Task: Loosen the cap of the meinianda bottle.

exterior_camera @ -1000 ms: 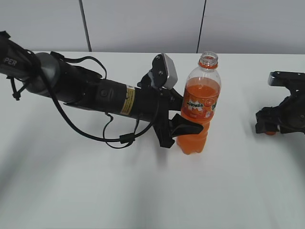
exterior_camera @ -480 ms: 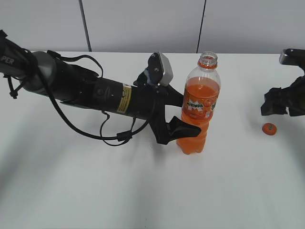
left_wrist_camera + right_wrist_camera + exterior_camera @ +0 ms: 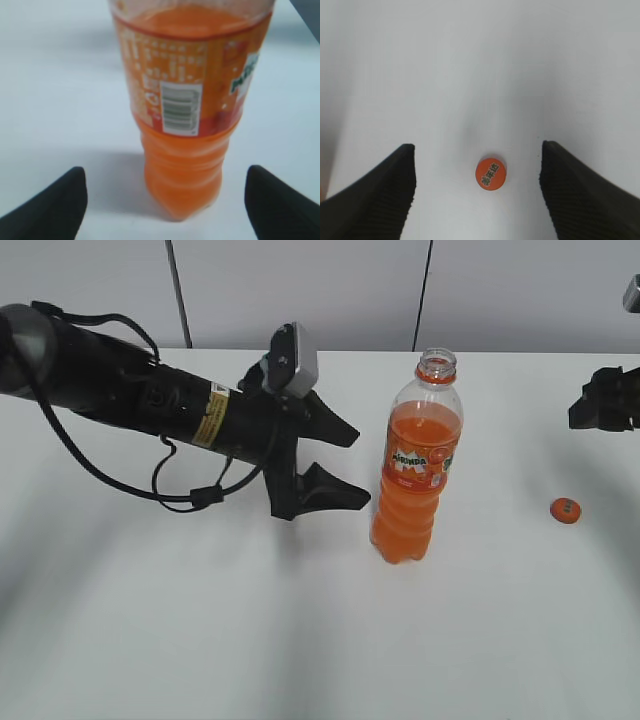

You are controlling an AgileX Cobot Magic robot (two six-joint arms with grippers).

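Note:
The meinianda bottle [image 3: 416, 460] stands upright mid-table with its neck uncapped; its lower body fills the left wrist view [image 3: 190, 125]. The orange cap [image 3: 565, 510] lies flat on the table to the bottle's right, and it also shows in the right wrist view [image 3: 490, 173]. My left gripper [image 3: 340, 465] is open and empty, just left of the bottle and apart from it. My right gripper [image 3: 600, 405] is at the far right edge, raised above the cap, open and empty [image 3: 477, 190].
The white table [image 3: 300, 640] runs back to a grey panelled wall [image 3: 300, 290]. The left arm with its loose cables [image 3: 190, 495] lies across the left half of the table.
My left gripper has let go of the bottle and drawn back to the left. My right gripper has set the cap down on the table and risen away to the upper right.

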